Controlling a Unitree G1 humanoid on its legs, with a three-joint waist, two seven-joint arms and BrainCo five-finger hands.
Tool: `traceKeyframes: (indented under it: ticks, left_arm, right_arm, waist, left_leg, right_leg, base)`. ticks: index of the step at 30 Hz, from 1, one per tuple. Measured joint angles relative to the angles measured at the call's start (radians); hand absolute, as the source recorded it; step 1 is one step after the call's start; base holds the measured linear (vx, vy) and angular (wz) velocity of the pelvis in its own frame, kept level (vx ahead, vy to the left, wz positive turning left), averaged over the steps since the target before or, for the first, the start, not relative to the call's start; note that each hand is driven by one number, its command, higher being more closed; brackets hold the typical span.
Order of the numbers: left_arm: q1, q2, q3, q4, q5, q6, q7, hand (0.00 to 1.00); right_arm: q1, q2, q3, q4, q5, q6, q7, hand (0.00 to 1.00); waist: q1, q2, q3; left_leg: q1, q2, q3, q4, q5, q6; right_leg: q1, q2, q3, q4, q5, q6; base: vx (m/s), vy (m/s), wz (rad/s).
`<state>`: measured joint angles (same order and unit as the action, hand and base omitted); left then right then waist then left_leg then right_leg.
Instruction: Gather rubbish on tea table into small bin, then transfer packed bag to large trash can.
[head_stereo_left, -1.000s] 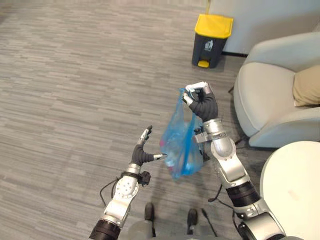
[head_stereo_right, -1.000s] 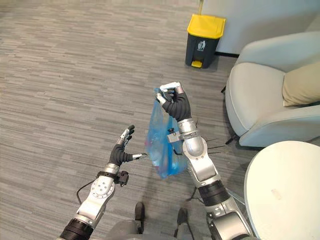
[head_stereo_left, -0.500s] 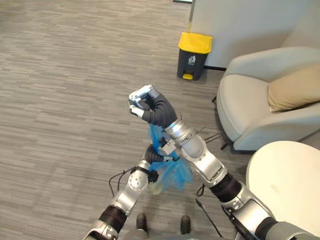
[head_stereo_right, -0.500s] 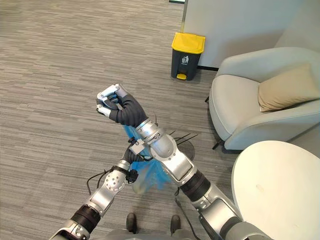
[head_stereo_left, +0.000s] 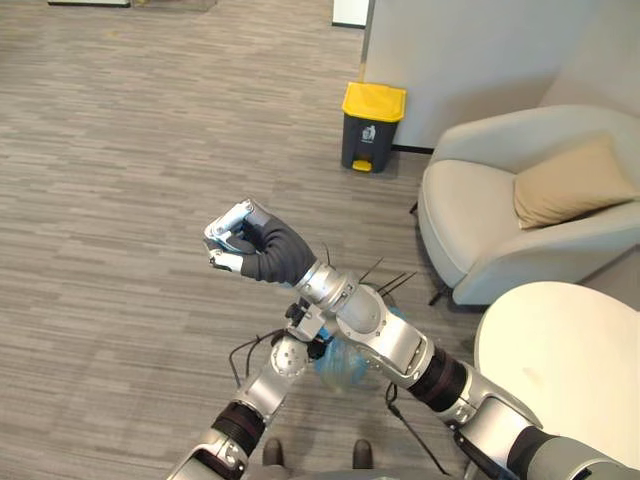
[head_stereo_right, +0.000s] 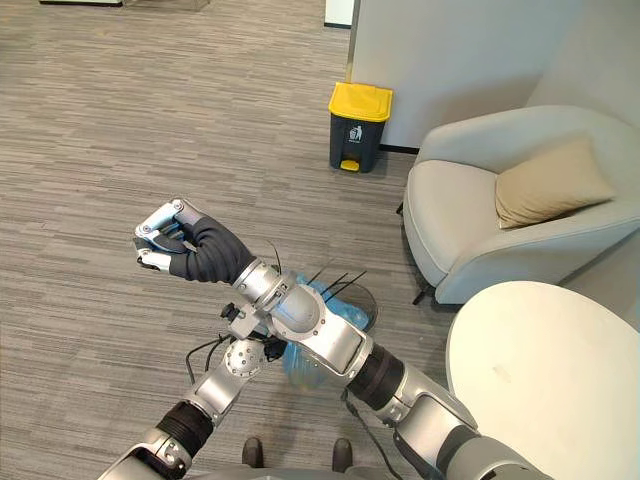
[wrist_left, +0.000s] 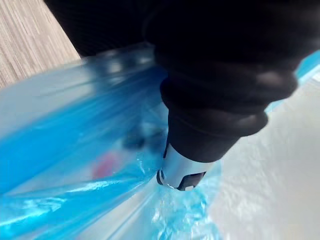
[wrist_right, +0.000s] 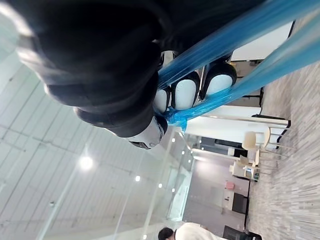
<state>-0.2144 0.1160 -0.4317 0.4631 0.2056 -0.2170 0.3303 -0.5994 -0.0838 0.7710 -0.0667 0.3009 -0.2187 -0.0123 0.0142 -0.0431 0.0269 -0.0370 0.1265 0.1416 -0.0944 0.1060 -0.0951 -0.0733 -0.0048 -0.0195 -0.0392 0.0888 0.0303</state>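
Observation:
A blue plastic bag with rubbish in it hangs low in front of me, half hidden under my right forearm. My right hand is raised to the left of it in a fist. In the right wrist view, taut strips of the bag run through that hand's curled fingers. My left hand is tucked under the right arm, pressed into the bag's film and curled on it. The large trash can, dark with a yellow lid, stands far ahead by the wall.
A pale armchair with a tan cushion stands at the right, beside the trash can. A round white table sits at the lower right. Grey wood-grain floor stretches left and ahead. A person shows far off in the right wrist view.
My right hand has swung up and across to the left with the bag's top. My left hand has come in under it and closed on the bag. The camera has also shifted.

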Motion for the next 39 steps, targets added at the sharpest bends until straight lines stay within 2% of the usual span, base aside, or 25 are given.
traceKeyframes:
  ticks: [2, 6, 10, 11, 13, 15, 18, 20, 22, 25, 27, 29, 31, 34, 36, 37, 38, 39]
  left_arm:
    - [0.010, -0.006, 0.016, 0.001, -0.016, 0.016, -0.001, 1.00]
    - [0.082, -0.025, 0.103, -0.001, -0.083, 0.017, -0.005, 1.00]
    - [0.175, -0.010, 0.231, -0.043, -0.153, 0.017, -0.010, 1.00]
    - [0.187, -0.007, 0.251, -0.055, -0.156, 0.017, -0.010, 1.00]
    - [0.236, 0.017, 0.314, -0.104, -0.177, 0.014, -0.011, 1.00]
    - [0.265, 0.028, 0.358, -0.110, -0.181, 0.014, -0.018, 1.00]
    - [0.320, 0.028, 0.420, -0.110, -0.194, 0.014, -0.026, 1.00]
    - [0.358, 0.029, 0.445, -0.109, -0.194, 0.014, -0.047, 1.00]
    - [0.393, 0.032, 0.455, -0.100, -0.190, 0.012, -0.072, 1.00]
    - [0.426, 0.031, 0.481, 0.010, -0.173, 0.012, -0.123, 1.00]
    - [0.459, 0.024, 0.502, 0.069, -0.173, 0.016, -0.155, 1.00]
    - [0.494, 0.024, 0.512, 0.113, -0.174, 0.018, -0.179, 1.00]
    - [0.503, 0.022, 0.513, 0.137, -0.175, 0.020, -0.200, 1.00]
    - [0.503, 0.002, 0.512, 0.140, -0.176, 0.024, -0.217, 1.00]
    - [0.501, -0.014, 0.511, 0.139, -0.176, 0.026, -0.220, 1.00]
    - [0.505, -0.024, 0.511, 0.140, -0.177, 0.026, -0.221, 1.00]
    - [0.508, -0.028, 0.511, 0.140, -0.177, 0.026, -0.221, 1.00]
    - [0.519, -0.031, 0.512, 0.140, -0.177, 0.027, -0.221, 1.00]
  right_arm:
    - [0.034, -0.001, -0.007, 0.000, -0.033, -0.004, 0.016, 0.00]
    - [0.163, -0.018, -0.055, 0.000, -0.176, -0.015, 0.016, 0.00]
    - [0.319, -0.125, -0.157, -0.001, -0.355, -0.023, 0.006, 0.00]
    - [0.341, -0.143, -0.174, -0.001, -0.366, -0.025, 0.006, 0.00]
    - [0.429, -0.219, -0.260, -0.001, -0.492, -0.045, -0.023, 0.00]
    - [0.516, -0.248, -0.348, -0.014, -0.548, -0.047, -0.044, 0.00]
    - [0.658, -0.270, -0.481, -0.022, -0.560, -0.051, -0.055, 0.00]
    - [0.731, -0.267, -0.550, 0.039, -0.560, -0.055, -0.054, 0.00]
    - [0.784, -0.264, -0.611, 0.173, -0.559, -0.053, -0.049, 0.00]
    - [0.821, -0.212, -0.710, 0.413, -0.558, -0.034, -0.049, 0.00]
    - [0.831, -0.184, -0.753, 0.516, -0.546, -0.011, -0.049, 0.00]
    - [0.850, -0.166, -0.780, 0.583, -0.537, 0.007, -0.049, 0.00]
    - [0.877, -0.149, -0.804, 0.606, -0.535, 0.011, -0.049, 0.00]
    - [0.884, -0.136, -0.814, 0.623, -0.522, 0.011, -0.054, 0.00]
    - [0.882, -0.122, -0.815, 0.634, -0.506, 0.012, -0.059, 0.00]
    - [0.883, -0.110, -0.815, 0.636, -0.506, 0.011, -0.071, 0.00]
    - [0.881, -0.107, -0.815, 0.640, -0.506, 0.011, -0.074, 0.00]
    - [0.865, -0.099, -0.814, 0.643, -0.506, 0.015, -0.076, 0.00]
  waist:
    - [-0.001, 0.000, 0.000]
    - [-0.001, 0.000, 0.000]
    - [-0.001, 0.000, 0.000]
    - [-0.001, 0.000, 0.000]
    - [0.000, 0.002, 0.001]
    - [0.001, 0.007, 0.000]
    - [-0.001, 0.021, -0.001]
    - [-0.005, 0.028, -0.001]
    - [-0.007, 0.035, 0.000]
    - [-0.012, 0.050, 0.000]
    - [-0.027, 0.059, 0.004]
    - [-0.027, 0.066, 0.009]
    - [-0.029, 0.073, 0.015]
    - [-0.029, 0.089, 0.043]
    - [-0.029, 0.091, 0.057]
    - [-0.027, 0.078, 0.063]
    - [-0.024, 0.081, 0.066]
    - [-0.017, 0.099, 0.066]
  left_leg:
    - [0.000, 0.001, 0.001, 0.000, 0.000, 0.000]
    - [-0.001, 0.001, 0.001, 0.000, -0.001, -0.001]
    - [-0.004, -0.001, 0.001, 0.000, -0.002, -0.002]
    - [-0.004, -0.001, 0.000, 0.000, -0.002, -0.003]
    - [-0.008, 0.000, -0.001, 0.000, -0.003, -0.003]
    - [-0.010, 0.000, -0.004, 0.000, -0.003, -0.003]
    - [-0.011, -0.002, -0.004, 0.000, -0.004, -0.004]
    - [-0.008, -0.005, -0.012, 0.000, -0.003, -0.004]
    - [-0.005, -0.008, -0.024, 0.000, -0.003, -0.004]
    - [-0.005, -0.017, -0.049, 0.000, -0.004, -0.003]
    - [-0.006, -0.022, -0.062, -0.001, -0.011, -0.004]
    - [-0.015, -0.026, -0.067, -0.001, -0.013, -0.001]
    - [-0.039, -0.033, -0.098, 0.003, -0.013, -0.001]
    - [-0.114, -0.049, -0.152, 0.059, -0.021, 0.010]
    - [-0.133, -0.052, -0.120, 0.079, -0.044, 0.044]
    - [-0.131, -0.048, -0.047, 0.087, -0.057, 0.066]
    - [-0.137, -0.038, -0.001, 0.101, -0.063, 0.074]
    - [-0.144, -0.030, 0.030, 0.118, -0.065, 0.069]
  right_leg:
    - [-0.001, 0.001, 0.002, -0.001, 0.000, 0.001]
    - [-0.001, 0.001, 0.003, -0.002, -0.001, 0.001]
    - [-0.001, -0.001, 0.003, -0.007, -0.001, 0.001]
    - [-0.001, 0.000, 0.003, -0.008, -0.001, 0.001]
    - [0.000, 0.000, 0.001, -0.015, -0.001, 0.002]
    - [0.000, 0.000, -0.002, -0.017, -0.001, 0.001]
    - [0.000, -0.002, -0.003, -0.018, -0.001, 0.001]
    - [0.006, -0.003, -0.013, -0.018, -0.002, 0.002]
    - [0.015, -0.007, -0.025, -0.018, -0.005, 0.005]
    - [0.028, -0.016, -0.050, -0.018, -0.020, 0.015]
    - [0.034, -0.018, -0.064, -0.018, -0.028, 0.011]
    - [0.031, -0.027, -0.073, -0.018, -0.029, 0.011]
    - [0.027, -0.034, -0.108, -0.014, -0.034, 0.014]
    - [-0.003, -0.055, -0.183, 0.045, -0.073, 0.024]
    - [-0.006, -0.079, -0.233, 0.073, -0.099, 0.035]
    - [-0.005, -0.101, -0.252, 0.074, -0.110, 0.043]
    - [-0.003, -0.105, -0.255, 0.081, -0.118, 0.047]
    - [-0.002, -0.107, -0.263, 0.101, -0.132, 0.060]
  base:
    - [-0.01, 0.003, -0.02]
    - [0.00, 0.000, 0.00]
    - [0.00, 0.000, 0.00]
    - [0.00, 0.000, 0.00]
    - [0.00, 0.000, 0.00]
    - [0.00, 0.004, 0.02]
    - [0.01, 0.005, 0.02]
    - [0.01, 0.013, 0.10]
    - [-0.01, 0.012, 0.18]
    - [-0.02, 0.021, 0.24]
    - [-0.03, 0.016, 0.20]
    - [-0.03, 0.028, 0.15]
    - [-0.05, 0.022, 0.45]
    - [-0.06, 0.036, 0.76]
    - [0.01, 0.045, 0.88]
    - [0.09, 0.046, 0.56]
    - [0.12, 0.044, 0.55]
    - [0.09, 0.023, 0.31]
